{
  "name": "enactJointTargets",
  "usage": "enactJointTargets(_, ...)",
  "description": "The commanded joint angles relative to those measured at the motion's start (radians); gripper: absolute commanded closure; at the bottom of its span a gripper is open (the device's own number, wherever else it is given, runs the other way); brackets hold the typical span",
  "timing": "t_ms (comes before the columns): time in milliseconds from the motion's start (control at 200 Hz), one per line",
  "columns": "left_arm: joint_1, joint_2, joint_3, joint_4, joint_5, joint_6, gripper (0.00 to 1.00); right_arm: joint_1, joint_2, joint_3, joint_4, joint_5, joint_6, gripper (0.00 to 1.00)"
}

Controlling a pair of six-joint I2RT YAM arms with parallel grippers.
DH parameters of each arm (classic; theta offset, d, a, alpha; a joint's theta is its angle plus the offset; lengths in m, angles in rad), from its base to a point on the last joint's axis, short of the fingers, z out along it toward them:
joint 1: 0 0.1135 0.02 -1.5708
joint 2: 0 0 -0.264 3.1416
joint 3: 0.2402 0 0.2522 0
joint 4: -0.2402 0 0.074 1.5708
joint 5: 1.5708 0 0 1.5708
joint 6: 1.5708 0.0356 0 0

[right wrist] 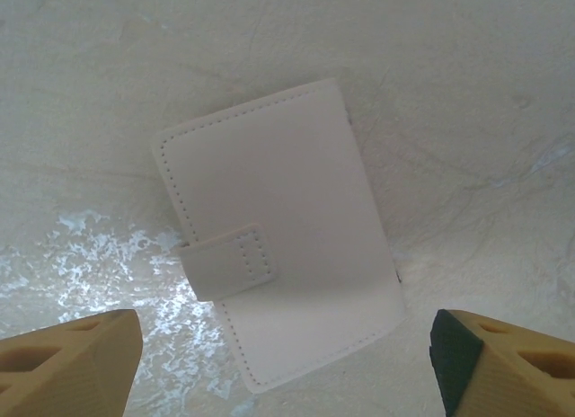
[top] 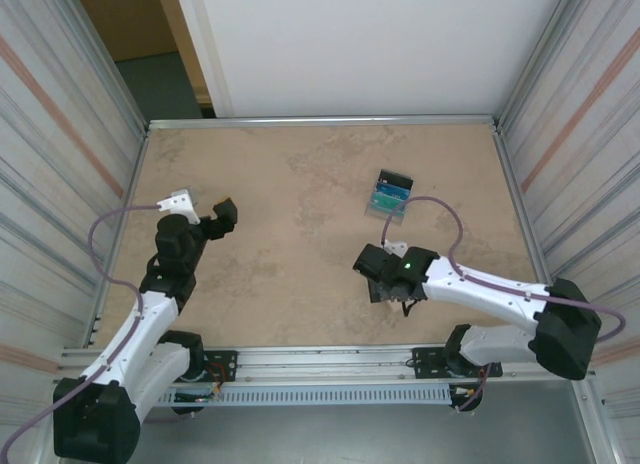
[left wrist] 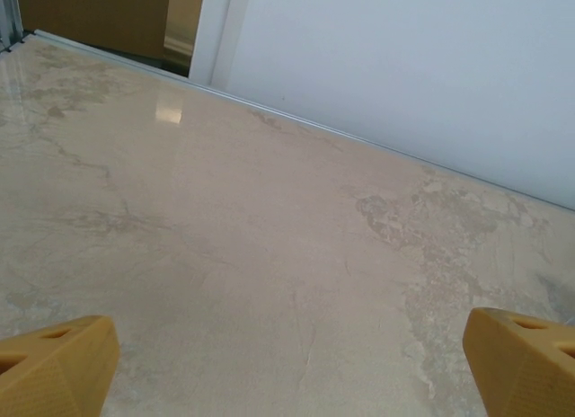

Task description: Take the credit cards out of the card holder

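Right gripper (right wrist: pixel 286 363), fingers apart, hovers over shut card holder (right wrist: pixel 278 246); best to drop straight & nip snap tab (right wrist: pixel 225 260) at its free end, peel open 1st.

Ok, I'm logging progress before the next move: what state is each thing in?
card holder: closed, tab folded over, lying flat on the table.
left gripper: open, empty.
right gripper: open, empty, above the card holder.
clear tray: holding teal and blue cards.

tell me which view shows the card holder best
Right wrist: the card holder lies closed, tab across its front, in full view. From the top, the right gripper hides it. The left wrist faces table and wall.
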Motion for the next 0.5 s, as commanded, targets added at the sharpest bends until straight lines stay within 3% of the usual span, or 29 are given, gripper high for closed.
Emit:
enactJointTargets(0, -0.003, 0.013, 0.022, 0.002, 0.004, -0.025, 0.01, 0.023, 0.056, 0.043, -0.032, 0.048, 0.043, 0.12)
enactJointTargets(110, -0.003, 0.029, 0.031, 0.000, 0.004, -0.028, 0.01, 0.024, 0.114, 0.047, -0.029, 0.042, 0.041, 0.00)
enactJointTargets(496, -0.003, 0.064, 0.058, -0.026, 0.010, -0.037, 0.01, -0.027, 0.248, 0.065, -0.001, -0.012, -0.040, 0.01)
